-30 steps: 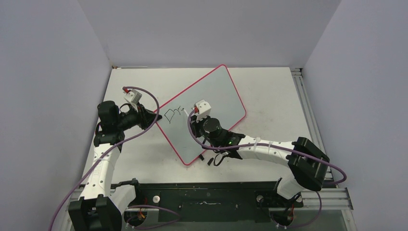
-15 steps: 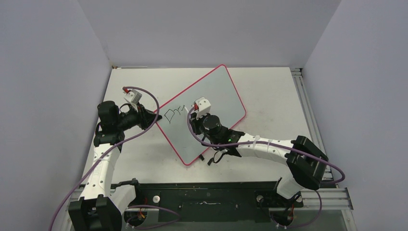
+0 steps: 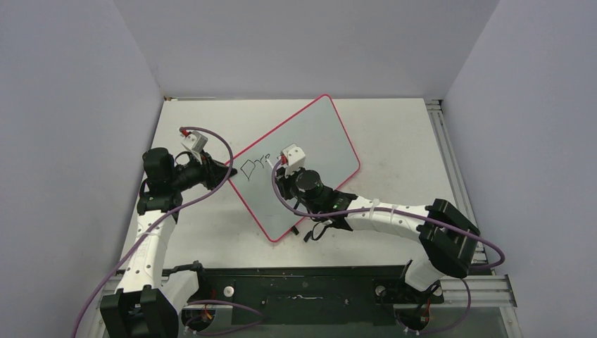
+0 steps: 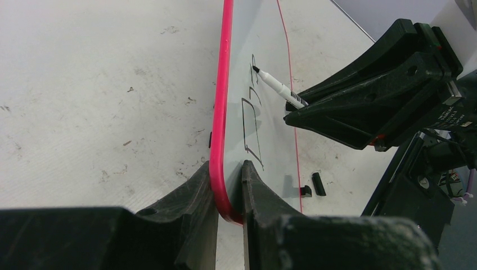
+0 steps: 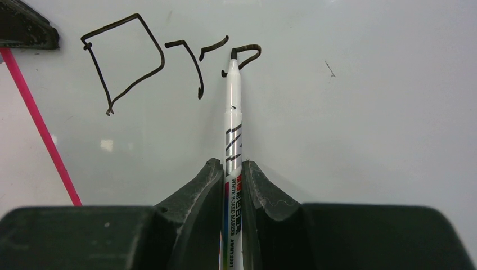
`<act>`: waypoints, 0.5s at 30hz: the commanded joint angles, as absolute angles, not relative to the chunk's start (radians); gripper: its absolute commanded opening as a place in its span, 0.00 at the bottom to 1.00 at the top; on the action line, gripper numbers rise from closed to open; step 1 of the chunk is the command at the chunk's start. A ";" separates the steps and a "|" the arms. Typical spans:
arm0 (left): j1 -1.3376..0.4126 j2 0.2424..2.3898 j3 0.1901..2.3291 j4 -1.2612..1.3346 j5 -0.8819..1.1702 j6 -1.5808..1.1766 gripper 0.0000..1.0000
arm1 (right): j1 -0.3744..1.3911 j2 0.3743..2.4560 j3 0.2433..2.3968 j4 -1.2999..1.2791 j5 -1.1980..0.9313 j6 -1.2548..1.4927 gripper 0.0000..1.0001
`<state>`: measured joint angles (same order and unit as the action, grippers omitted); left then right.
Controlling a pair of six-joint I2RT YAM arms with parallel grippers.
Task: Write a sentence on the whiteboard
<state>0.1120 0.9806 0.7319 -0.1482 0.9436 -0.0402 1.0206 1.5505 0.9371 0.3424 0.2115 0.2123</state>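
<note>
The whiteboard point(image 3: 310, 141) with its pink-red rim lies slanted on the table. It also shows in the left wrist view point(image 4: 264, 118) and the right wrist view point(image 5: 349, 112). My left gripper point(image 4: 228, 185) is shut on the board's rim at its left corner. My right gripper point(image 5: 232, 180) is shut on a white marker point(image 5: 232, 135), tip touching the board. The sentence point(image 5: 163, 56) so reads "Dr" plus a partial third letter at the tip; it also shows in the top view point(image 3: 255, 166).
Two small black pieces point(image 4: 313, 185) lie on the table by the board's near edge, also seen in the top view point(image 3: 303, 232). The scuffed white tabletop point(image 3: 394, 155) is walled at the back and sides.
My right gripper has shifted slightly left along the board, and a new stroke of a third letter has appeared after "Dr". The left arm has not moved.
</note>
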 commanded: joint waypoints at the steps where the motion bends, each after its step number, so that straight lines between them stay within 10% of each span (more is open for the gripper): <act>1: 0.095 0.974 0.731 -0.201 0.904 0.087 0.00 | 1.036 1.559 0.943 0.357 0.197 0.210 0.05; 15: 0.094 0.969 0.730 -0.197 0.907 0.083 0.00 | 1.054 1.538 0.879 0.358 0.235 0.253 0.05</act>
